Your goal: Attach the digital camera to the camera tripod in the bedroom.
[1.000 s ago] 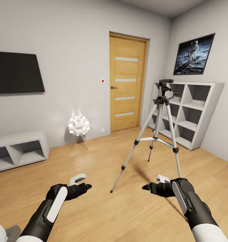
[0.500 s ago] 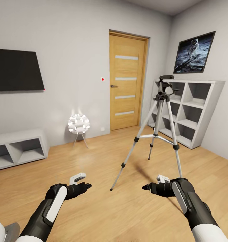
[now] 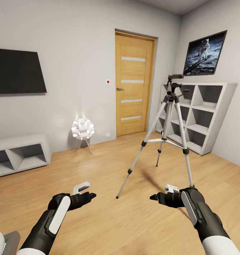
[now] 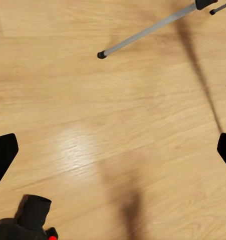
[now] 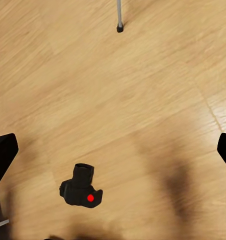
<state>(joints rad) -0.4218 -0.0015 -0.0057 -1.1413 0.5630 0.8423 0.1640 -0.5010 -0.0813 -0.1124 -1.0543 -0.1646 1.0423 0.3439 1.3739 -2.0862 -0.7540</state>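
The camera tripod (image 3: 171, 117) stands on the wooden floor ahead, right of centre, its black head and pan handle level with the shelf top. One silver leg (image 4: 148, 32) ends in a black foot (image 5: 120, 28). The digital camera (image 5: 80, 192), black with a red dot, lies on the floor below my right gripper (image 5: 113, 155) and shows partly at the left wrist view's edge (image 4: 27, 222). My left gripper (image 3: 89, 195) and right gripper (image 3: 153, 197) hover low in front of me. Both are open and hold nothing, their fingertips (image 4: 2, 152) far apart.
A wooden door (image 3: 134, 85) is in the far wall. Grey cube shelves (image 3: 201, 117) stand against the right wall under a framed moon picture (image 3: 205, 53). A white globe lamp (image 3: 82, 129), a low grey shelf (image 3: 17, 156) and a black TV (image 3: 17, 71) are on the left.
The whole head view has shifted a little, so the camera has moved. Both arms keep the same pose and both grippers stay open.
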